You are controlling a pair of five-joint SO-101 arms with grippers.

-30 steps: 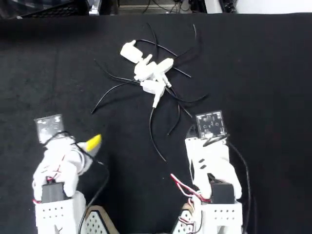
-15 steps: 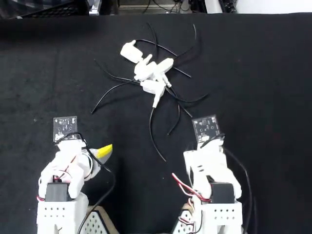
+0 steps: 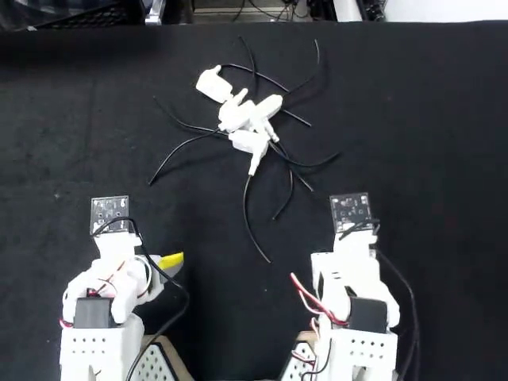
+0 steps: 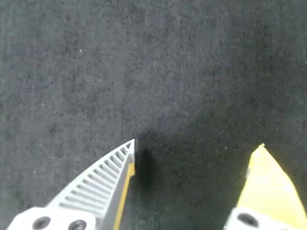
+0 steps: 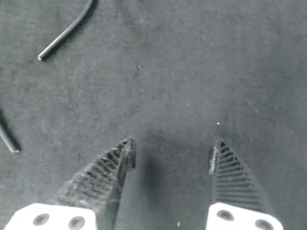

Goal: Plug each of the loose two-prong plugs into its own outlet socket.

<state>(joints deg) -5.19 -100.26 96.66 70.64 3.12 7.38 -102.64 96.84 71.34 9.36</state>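
the left gripper [image 4: 197, 143] is wide open with nothing in it. its grey finger [image 4: 103, 184] and yellow finger [image 4: 264, 182] point down at bare black cloth [image 4: 144, 57], and a shadow lies by the grey tip. whether the tips touch the cloth cannot be told. from above, the left arm [image 3: 107, 282] sits folded at the near left, the yellow finger jutting out to its right.

the right gripper [image 5: 173, 140] is also open and empty. its two dark fingers [image 5: 103, 177] stand apart over the cloth. a little beyond them lie two loose ends of black wires [image 5: 64, 33]. the right arm [image 3: 353, 278] sits at the near right, level with the left arm.

the plugs [image 3: 242, 119] lie in a small white heap at the far middle of the cloth, well apart from both grippers. one piece sits at the heap's far left and the rest are bunched together, touching. which of the white pieces are plugs and which are sockets cannot be told. thin black wires fan out from the heap on all sides. one long wire curves toward the near side and ends between the two arms, closer to the right arm.
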